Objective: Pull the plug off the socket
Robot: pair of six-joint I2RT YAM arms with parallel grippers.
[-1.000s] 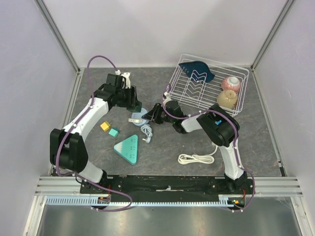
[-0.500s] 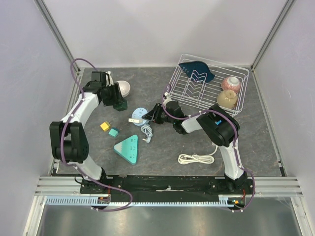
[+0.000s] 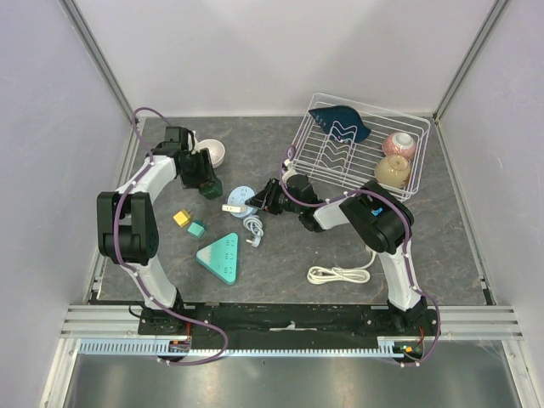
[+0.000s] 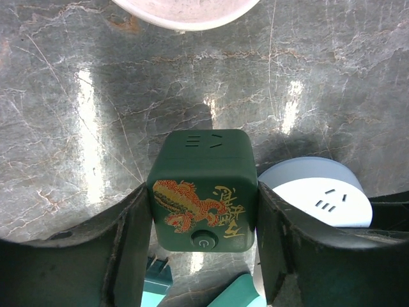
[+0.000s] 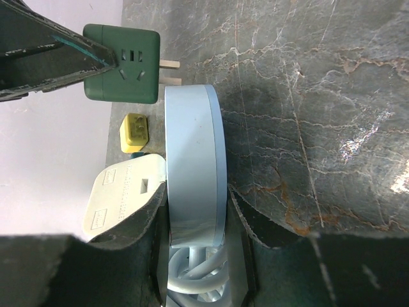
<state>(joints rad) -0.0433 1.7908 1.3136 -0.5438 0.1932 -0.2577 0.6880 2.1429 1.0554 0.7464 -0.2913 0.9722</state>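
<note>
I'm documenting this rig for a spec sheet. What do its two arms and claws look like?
The left arm and right arm share a build: white link shells between chunky black joint housings, with a purple cable looped along each. The right arm's black elbow carries a small blue marking. The left claw and right claw each have two broad, dark, flat-faced fingers.
</note>
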